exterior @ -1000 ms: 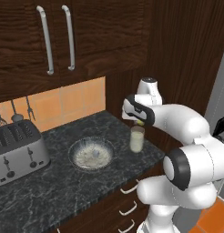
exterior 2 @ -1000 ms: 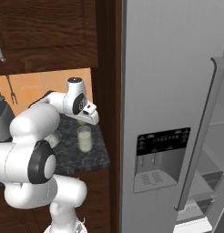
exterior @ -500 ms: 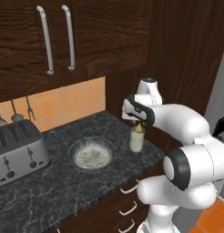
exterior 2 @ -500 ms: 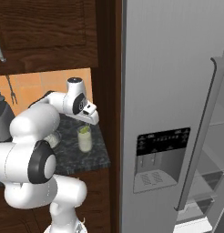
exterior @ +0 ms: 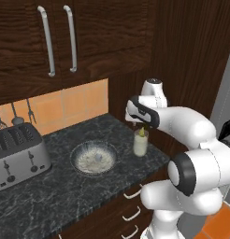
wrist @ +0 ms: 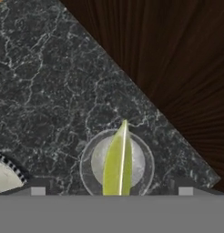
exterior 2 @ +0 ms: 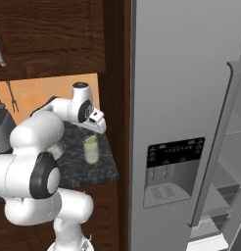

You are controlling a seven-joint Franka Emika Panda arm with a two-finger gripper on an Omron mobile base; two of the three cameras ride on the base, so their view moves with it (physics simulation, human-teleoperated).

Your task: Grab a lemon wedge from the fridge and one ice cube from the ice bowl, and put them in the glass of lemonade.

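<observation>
In the left base view, the ice bowl (exterior: 94, 158) sits left of centre on the dark worktop (exterior: 51, 196); we judge its ice small, hard and slippery, best pinched across flat sides. To its right, the lemon wedge (exterior: 141, 132) stands in the glass of lemonade (exterior: 140, 143), directly below our released, wide-open gripper (exterior: 140, 125).

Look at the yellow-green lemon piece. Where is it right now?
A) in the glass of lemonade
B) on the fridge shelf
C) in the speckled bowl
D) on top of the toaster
A: the lemon piece sits at the top of the glass on the dark counter, just under the open gripper.
</observation>
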